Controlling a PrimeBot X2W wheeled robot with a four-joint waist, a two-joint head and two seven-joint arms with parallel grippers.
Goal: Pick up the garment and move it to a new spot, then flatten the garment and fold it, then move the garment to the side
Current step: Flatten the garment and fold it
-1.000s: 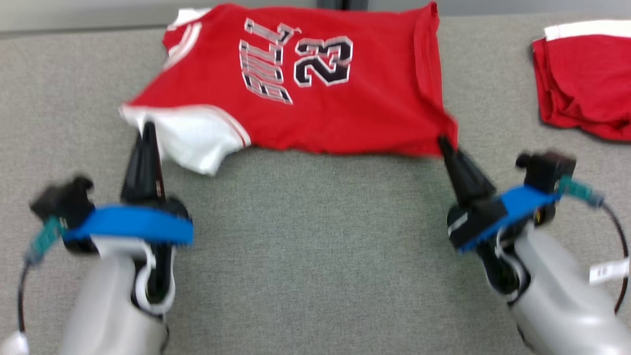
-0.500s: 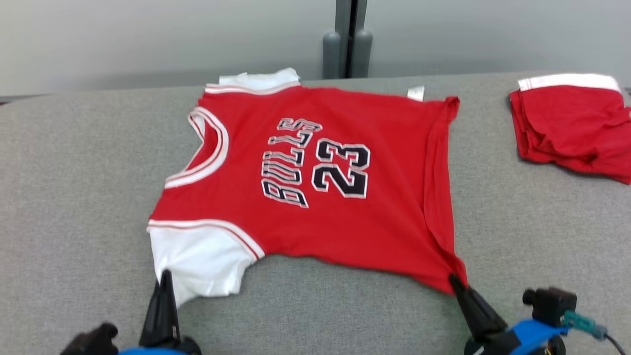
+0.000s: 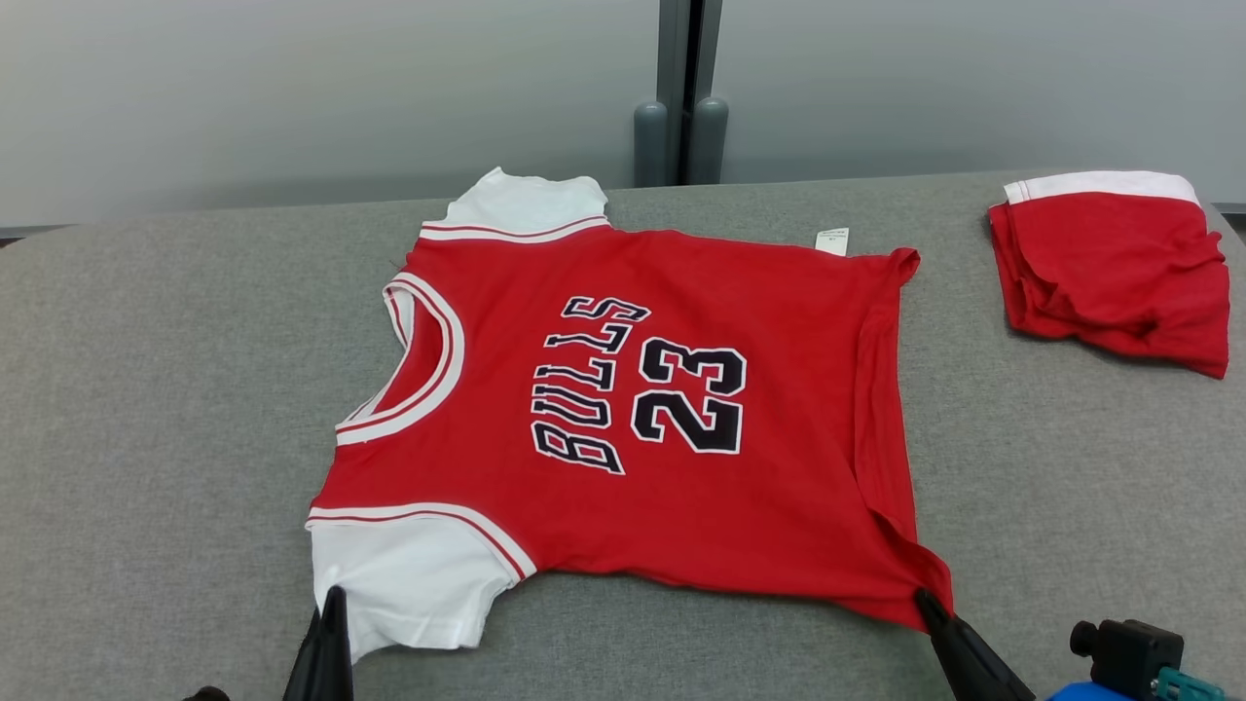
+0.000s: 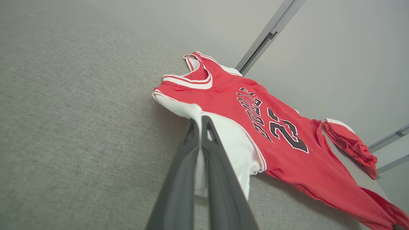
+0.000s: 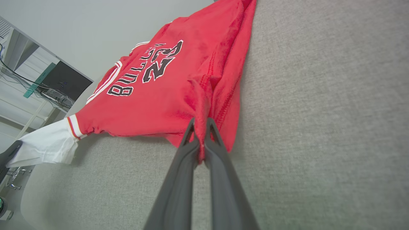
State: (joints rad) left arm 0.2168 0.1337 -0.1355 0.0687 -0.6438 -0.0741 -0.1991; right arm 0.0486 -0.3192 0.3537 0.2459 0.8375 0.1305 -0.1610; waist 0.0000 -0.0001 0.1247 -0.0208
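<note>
The jersey [image 3: 623, 409] is lying face up across the middle of the table [image 3: 146, 389], its neckline pointing toward the table's left end and its hem toward the right end, so the BULLS 23 print is reading sideways. One white sleeve [image 3: 409, 584] is reaching toward the table's near edge, and the other is lying flat toward the far edge. Over the near part of the table, the left gripper [image 4: 200, 121] is pinching the near sleeve: its jaws are clenching the white cloth, which is running down between the two fingers. Farther toward the table's right end, the right gripper [image 5: 200, 123] is grasping the hem corner [image 3: 915, 584], its jaws clamping on bunched red fabric and drawing that corner into a point toward the near edge. A long fold is running along the hem, and a small white label [image 3: 832, 240] is sticking out at its far end. A folded red cloth [image 3: 1110, 273] with a white band is sitting at the table's far right corner. A grey post [image 3: 681, 97] is standing behind the table's far edge.
</note>
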